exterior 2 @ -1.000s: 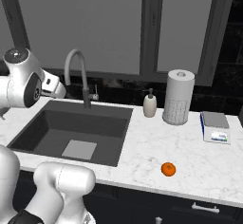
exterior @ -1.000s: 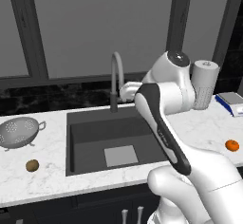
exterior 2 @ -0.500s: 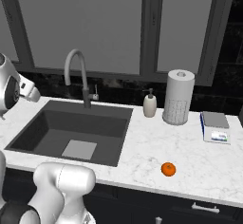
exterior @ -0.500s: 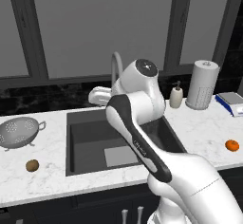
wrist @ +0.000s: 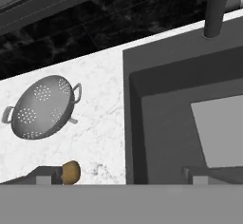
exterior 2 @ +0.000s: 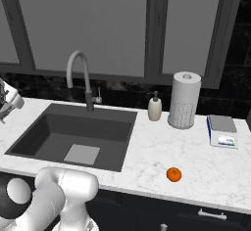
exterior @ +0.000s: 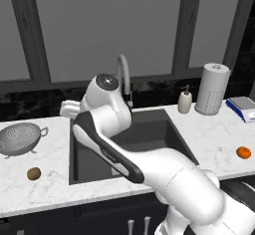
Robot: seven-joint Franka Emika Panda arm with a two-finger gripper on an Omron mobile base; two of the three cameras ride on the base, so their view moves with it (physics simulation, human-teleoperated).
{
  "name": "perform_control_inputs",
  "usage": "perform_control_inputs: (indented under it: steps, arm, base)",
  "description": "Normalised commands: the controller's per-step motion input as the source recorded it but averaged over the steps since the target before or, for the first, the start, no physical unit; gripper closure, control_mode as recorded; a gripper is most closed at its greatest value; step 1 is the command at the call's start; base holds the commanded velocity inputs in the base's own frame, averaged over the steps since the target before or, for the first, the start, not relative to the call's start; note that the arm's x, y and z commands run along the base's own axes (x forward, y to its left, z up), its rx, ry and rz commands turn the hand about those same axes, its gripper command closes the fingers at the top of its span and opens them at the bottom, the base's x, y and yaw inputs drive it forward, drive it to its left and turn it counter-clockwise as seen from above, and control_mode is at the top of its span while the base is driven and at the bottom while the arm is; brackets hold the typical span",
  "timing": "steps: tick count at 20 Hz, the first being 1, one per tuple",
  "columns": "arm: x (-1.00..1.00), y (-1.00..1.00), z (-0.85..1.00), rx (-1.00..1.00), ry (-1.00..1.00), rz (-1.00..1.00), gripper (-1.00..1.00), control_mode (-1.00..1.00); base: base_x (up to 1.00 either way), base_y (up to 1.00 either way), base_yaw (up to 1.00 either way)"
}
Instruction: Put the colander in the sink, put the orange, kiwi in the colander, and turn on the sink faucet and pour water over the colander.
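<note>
The silver colander point(wrist: 42, 107) stands upright on the white marble counter left of the sink point(wrist: 166, 109). The brown kiwi point(wrist: 70, 172) lies on the counter nearer the front, right beside my left fingertip point(wrist: 45, 176) in the hand view. My gripper point(wrist: 119, 176) hangs open and empty above the sink's left rim. From the left base camera, colander point(exterior: 20, 138) and kiwi point(exterior: 34, 173) sit left of the sink point(exterior: 167, 132), and the orange point(exterior: 243, 152) lies far right. The faucet point(exterior: 123, 77) rises behind the basin. The orange point(exterior 2: 173, 174) rests near the counter's front edge.
A soap dispenser point(exterior 2: 155, 108), a paper towel roll point(exterior 2: 184, 100) and a small scale point(exterior 2: 222, 130) stand on the counter right of the sink point(exterior 2: 88, 127). Dark windows and a black backsplash close the back. My arm arches over the basin's left half.
My arm has swung from the right side of the sink across to its left, carrying the hand toward the colander and kiwi. The gripper stays open; nothing on the counter moved.
</note>
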Motion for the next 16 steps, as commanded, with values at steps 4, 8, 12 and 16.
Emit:
perform_control_inputs:
  steps: [4, 8, 12, 16]
  arm:
    - [0.68, 0.45, -0.49, 0.0, 0.25, 0.0, -1.0, -1.0]
    - [0.61, 0.37, -0.41, 0.0, 0.24, 0.0, -1.0, -1.0]
    - [0.17, 0.67, -0.22, 0.0, 0.03, 0.0, -1.0, -1.0]
    - [0.0, 0.66, -0.13, 0.0, -0.02, -0.03, -1.0, -1.0]
  base:
    - [0.0, 0.0, 0.0]
    - [0.0, 0.0, 0.0]
    - [0.0, 0.0, 0.0]
    - [0.0, 0.0, 0.0]
